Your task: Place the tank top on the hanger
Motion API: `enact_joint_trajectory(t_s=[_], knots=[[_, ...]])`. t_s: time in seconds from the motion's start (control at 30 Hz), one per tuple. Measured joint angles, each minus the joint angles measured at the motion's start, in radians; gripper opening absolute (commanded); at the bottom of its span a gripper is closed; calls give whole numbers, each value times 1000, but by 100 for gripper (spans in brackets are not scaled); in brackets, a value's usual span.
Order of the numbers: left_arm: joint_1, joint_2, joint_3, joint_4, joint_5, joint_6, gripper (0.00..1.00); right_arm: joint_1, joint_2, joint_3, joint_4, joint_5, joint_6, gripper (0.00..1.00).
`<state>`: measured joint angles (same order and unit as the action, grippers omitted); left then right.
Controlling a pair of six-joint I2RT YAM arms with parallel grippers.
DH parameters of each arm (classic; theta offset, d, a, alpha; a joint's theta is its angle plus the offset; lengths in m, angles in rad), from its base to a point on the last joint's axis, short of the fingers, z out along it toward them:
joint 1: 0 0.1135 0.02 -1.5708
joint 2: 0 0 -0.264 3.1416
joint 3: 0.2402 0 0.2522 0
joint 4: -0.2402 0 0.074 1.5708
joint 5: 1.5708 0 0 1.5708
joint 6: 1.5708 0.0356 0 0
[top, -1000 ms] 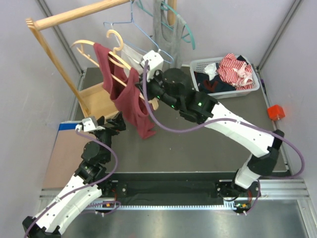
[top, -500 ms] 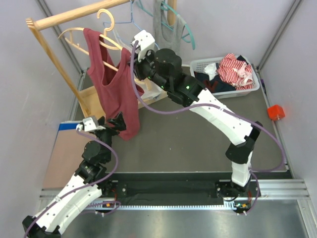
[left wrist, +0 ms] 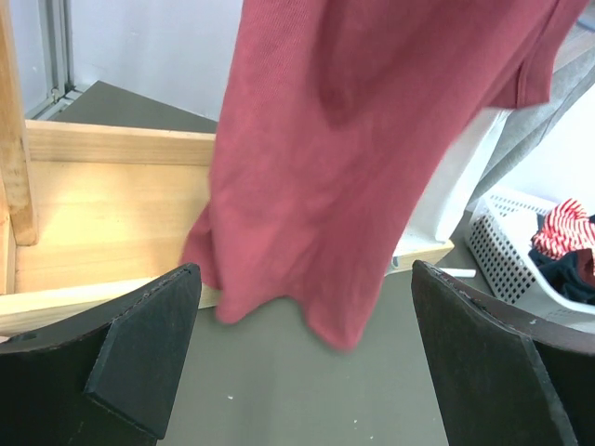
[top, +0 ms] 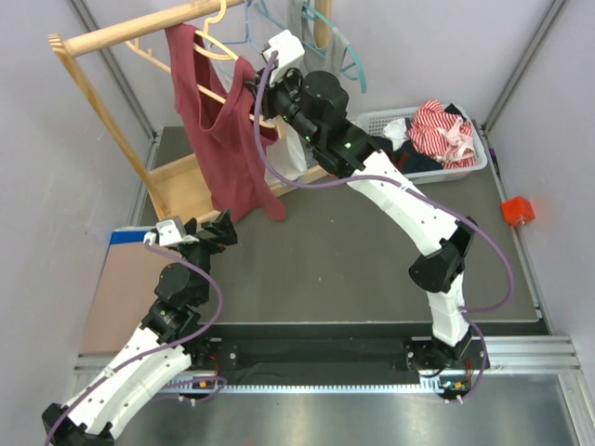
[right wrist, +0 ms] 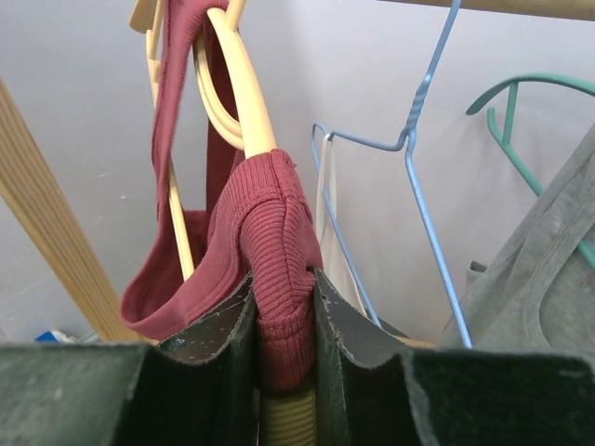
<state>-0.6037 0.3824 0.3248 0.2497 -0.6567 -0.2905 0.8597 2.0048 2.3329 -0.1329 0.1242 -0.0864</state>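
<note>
The maroon tank top (top: pixel 218 130) hangs on the tan wooden hanger (top: pixel 216 54), held up close to the rack's top rail. My right gripper (top: pixel 253 88) is shut on one end of the hanger (right wrist: pixel 242 84) where a ribbed shoulder strap of the tank top (right wrist: pixel 274 232) is draped over it; hanger arm and strap are both pinched in the right gripper (right wrist: pixel 282 297). My left gripper (top: pixel 218 228) stands wide open well above the table, just below the hem. In the left wrist view the tank top (left wrist: pixel 353 139) dangles ahead of the left gripper (left wrist: pixel 305 269), untouched.
A wooden rack with a top rail (top: pixel 139 28) and a box base (top: pixel 181 186) stands at the back left. A blue wire hanger (right wrist: pixel 418 167), a teal hanger (right wrist: pixel 521 93) and a grey top (right wrist: pixel 548 269) hang beside it. A white basket (top: pixel 423 139) and a red block (top: pixel 517 210) are on the right.
My right arm has lifted the hanger and tank top up and back towards the rack's rail, so the garment now hangs higher. The left arm has stayed still and open.
</note>
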Motion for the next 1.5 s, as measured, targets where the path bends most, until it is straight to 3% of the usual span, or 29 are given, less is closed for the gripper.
enact_joint_trajectory(t_s=[0.4, 1.2, 1.27, 1.3, 1.4, 1.47, 1.5], knots=[[0, 22, 0, -1, -6, 0, 99, -27, 100, 91, 48, -24, 3, 0], [0, 33, 0, -1, -6, 0, 99, -30, 113, 49, 39, 39, -1, 1], [0, 35, 0, -2, -6, 0, 99, -30, 113, 48, 36, 39, -1, 12], [0, 35, 0, -2, -6, 0, 99, -30, 111, 47, 35, 39, -2, 28], [0, 35, 0, -2, -6, 0, 99, -29, 101, 29, 35, 39, -9, 62], [0, 35, 0, -2, -6, 0, 99, -28, 90, 14, 32, 39, -10, 71], [0, 35, 0, -2, -6, 0, 99, -25, 83, 3, 28, 39, -19, 81]])
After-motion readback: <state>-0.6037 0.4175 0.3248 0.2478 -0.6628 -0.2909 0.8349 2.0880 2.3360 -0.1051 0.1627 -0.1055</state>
